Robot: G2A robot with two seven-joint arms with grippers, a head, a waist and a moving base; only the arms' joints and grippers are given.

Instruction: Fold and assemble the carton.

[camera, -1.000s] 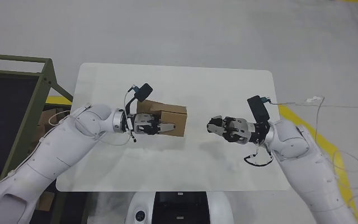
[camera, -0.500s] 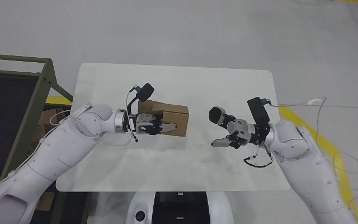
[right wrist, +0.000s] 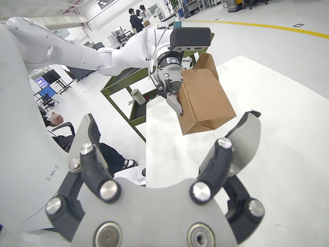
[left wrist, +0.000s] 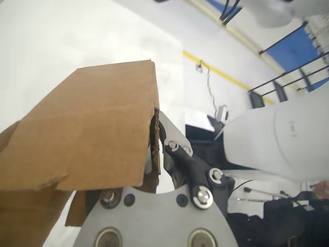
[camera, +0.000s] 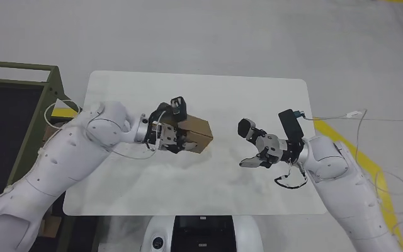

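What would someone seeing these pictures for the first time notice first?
The brown carton, held tilted over the middle of the white table with the left gripper clamped on one end. Next, the right gripper facing it across a bare gap, jaws spread wide, touching nothing.

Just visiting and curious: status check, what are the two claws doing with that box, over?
Left gripper shut on carton edge. Carton tilted, one flap sticking up. Right gripper open, apart from carton. Nothing between them.

Glossy white arms point(camera: 63, 164) carry thin, mostly white cables point(left wrist: 226, 6); the right hand point(right wrist: 171, 116) has a grey plate with silver screws.
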